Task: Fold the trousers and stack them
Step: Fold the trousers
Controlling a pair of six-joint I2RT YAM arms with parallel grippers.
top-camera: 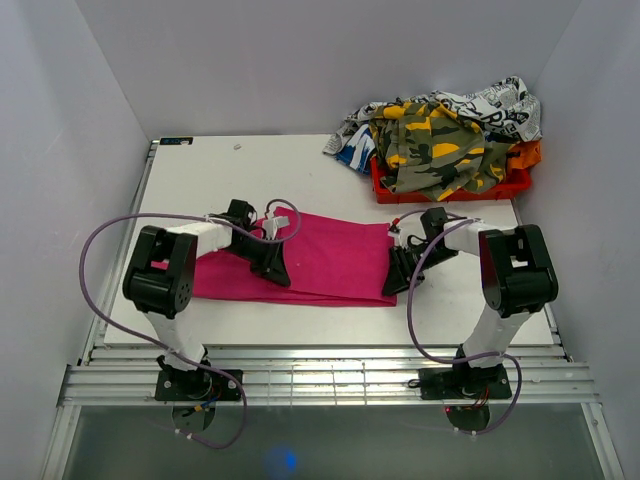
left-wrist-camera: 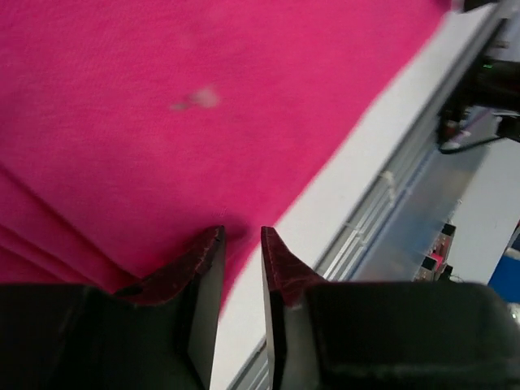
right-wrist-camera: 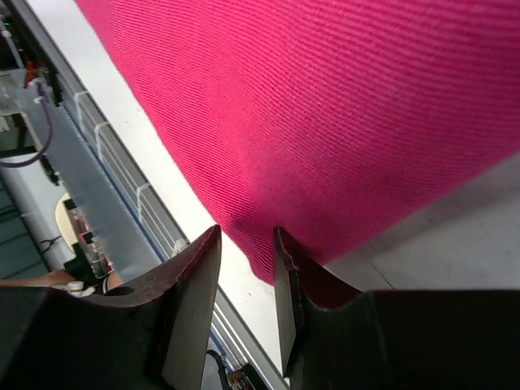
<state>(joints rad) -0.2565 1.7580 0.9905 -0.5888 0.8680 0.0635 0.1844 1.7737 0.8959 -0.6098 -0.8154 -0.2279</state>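
Note:
The hot-pink trousers (top-camera: 330, 255) lie flat across the middle of the white table (top-camera: 250, 170), folded into a long band. My left gripper (top-camera: 277, 272) is down at their near edge, left of the middle. In the left wrist view the gripper (left-wrist-camera: 241, 231) is open, its jaws a little apart astride the fabric's (left-wrist-camera: 162, 122) near edge. My right gripper (top-camera: 393, 283) is at the trousers' near right corner. In the right wrist view it (right-wrist-camera: 246, 231) is open, with the corner of the fabric (right-wrist-camera: 325, 106) between the fingertips.
An orange bin (top-camera: 520, 185) at the back right holds a heap of camouflage and printed clothes (top-camera: 440, 140). Aluminium rails (top-camera: 330, 380) run along the table's near edge, just below the trousers. White walls enclose the left, back and right.

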